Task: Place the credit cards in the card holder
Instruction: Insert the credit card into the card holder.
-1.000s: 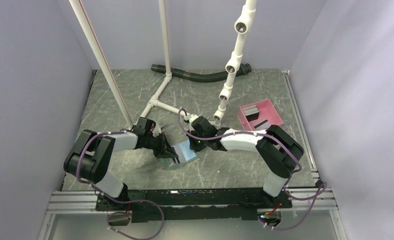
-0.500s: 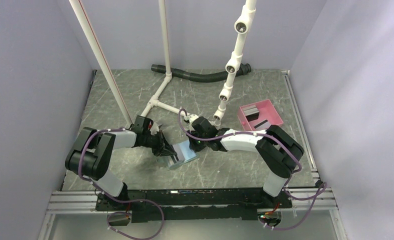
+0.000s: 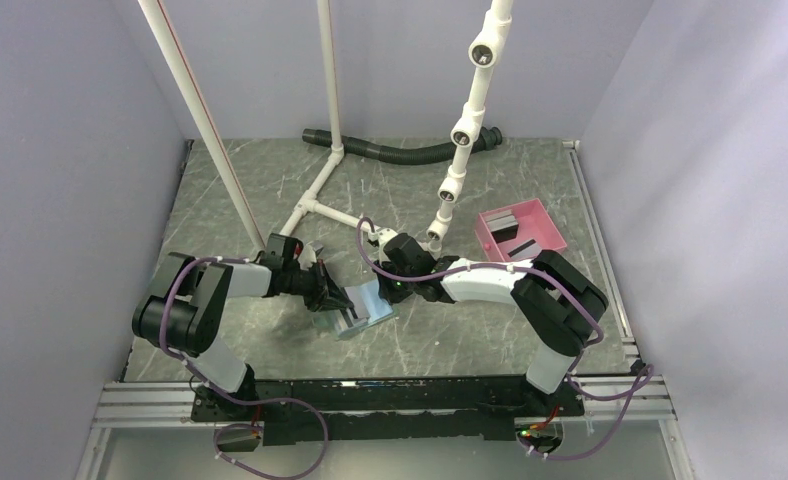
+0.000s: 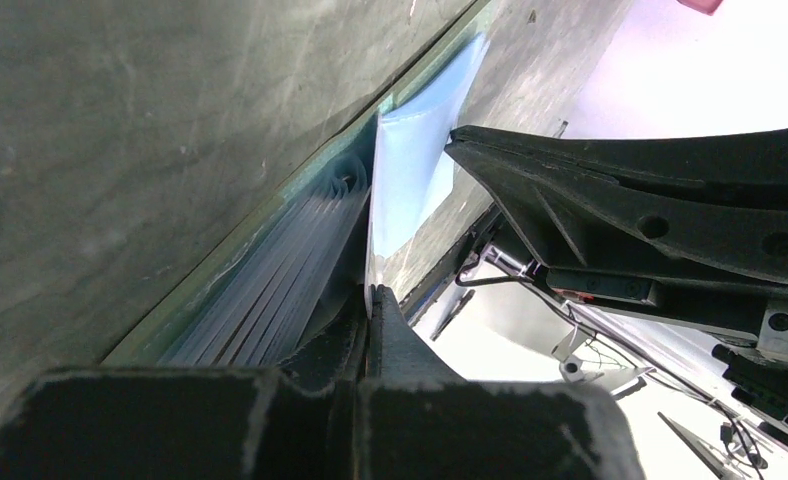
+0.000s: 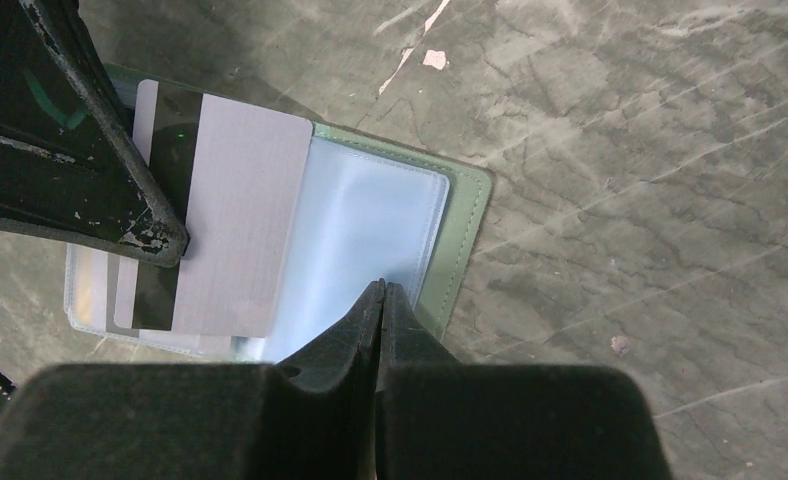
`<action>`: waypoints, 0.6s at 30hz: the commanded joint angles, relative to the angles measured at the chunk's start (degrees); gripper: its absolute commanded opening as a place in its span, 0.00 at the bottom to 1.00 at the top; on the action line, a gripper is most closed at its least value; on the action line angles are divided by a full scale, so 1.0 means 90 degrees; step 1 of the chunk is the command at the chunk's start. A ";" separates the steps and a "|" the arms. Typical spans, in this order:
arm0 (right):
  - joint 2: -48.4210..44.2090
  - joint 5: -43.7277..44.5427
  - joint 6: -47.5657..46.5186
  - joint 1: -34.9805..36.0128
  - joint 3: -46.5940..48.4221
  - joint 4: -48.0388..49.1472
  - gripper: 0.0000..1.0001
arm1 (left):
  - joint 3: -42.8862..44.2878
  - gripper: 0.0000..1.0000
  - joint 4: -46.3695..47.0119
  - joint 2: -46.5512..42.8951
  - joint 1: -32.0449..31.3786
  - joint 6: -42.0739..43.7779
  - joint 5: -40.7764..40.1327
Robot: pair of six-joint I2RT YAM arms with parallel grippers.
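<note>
Both left fingers (image 4: 395,338) clamp a card holder (image 4: 410,170) leaf.

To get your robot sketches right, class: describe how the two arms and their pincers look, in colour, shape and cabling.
The left arm and right arm have black joints and white shells, each trailed by a purple cable. The left pincer and right pincer are matt black, with two tapering fingers.

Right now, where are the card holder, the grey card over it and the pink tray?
card holder (image 5: 370,235): right wrist view, pale blue inner sleeve.
grey card (image 5: 240,225): right wrist view, plain grey face.
pink tray (image 3: 545,228): top external view, bare pink floor.
</note>
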 commanded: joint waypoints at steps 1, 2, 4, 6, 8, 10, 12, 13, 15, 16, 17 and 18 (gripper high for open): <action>0.0158 -0.0008 -0.0138 -0.0001 -0.0082 -0.0152 0.00 | -0.0163 0.00 0.0412 -0.0027 -0.0050 0.0113 0.0086; 0.0167 -0.0011 -0.0133 -0.0001 -0.0072 -0.0155 0.00 | -0.0180 0.00 0.0455 -0.0016 -0.0079 0.0114 0.0129; 0.0161 -0.0021 -0.0134 0.0001 -0.0062 -0.0162 0.00 | -0.0189 0.00 0.0479 0.0002 -0.0137 0.0130 0.0149; 0.0155 -0.0012 -0.0137 0.0000 -0.0057 -0.0167 0.00 | -0.0197 0.00 0.0543 0.0023 -0.0182 0.0124 0.0161; 0.0143 -0.0002 -0.0156 0.0004 -0.0052 -0.0188 0.00 | -0.0207 0.00 0.0618 0.0054 -0.0196 0.0099 0.0175; 0.0147 -0.0002 -0.0166 0.0004 -0.0056 -0.0201 0.00 | -0.0230 0.00 0.0744 0.0070 -0.0208 0.0024 0.0205; 0.0135 -0.0011 -0.0167 0.0000 -0.0066 -0.0196 0.00 | -0.0201 0.00 0.0708 0.0088 -0.0256 0.0060 0.0126; 0.0128 -0.0019 -0.0158 -0.0001 -0.0080 -0.0185 0.00 | -0.0164 0.00 0.0664 0.0103 -0.0267 0.0103 0.0065; 0.0140 -0.0026 -0.0157 -0.0001 -0.0081 -0.0177 0.00 | -0.0137 0.00 0.0714 0.0118 -0.0331 0.0114 0.0009; 0.0142 -0.0031 -0.0157 0.0006 -0.0077 -0.0176 0.00 | -0.0108 0.00 0.0714 0.0144 -0.0388 0.0119 0.0001; 0.0156 -0.0038 -0.0157 0.0009 -0.0076 -0.0181 0.00 | -0.0068 0.00 0.0693 0.0181 -0.0437 0.0131 -0.0024; 0.0150 -0.0040 -0.0157 0.0006 -0.0076 -0.0182 0.00 | -0.0029 0.00 0.0666 0.0198 -0.0490 0.0149 -0.0065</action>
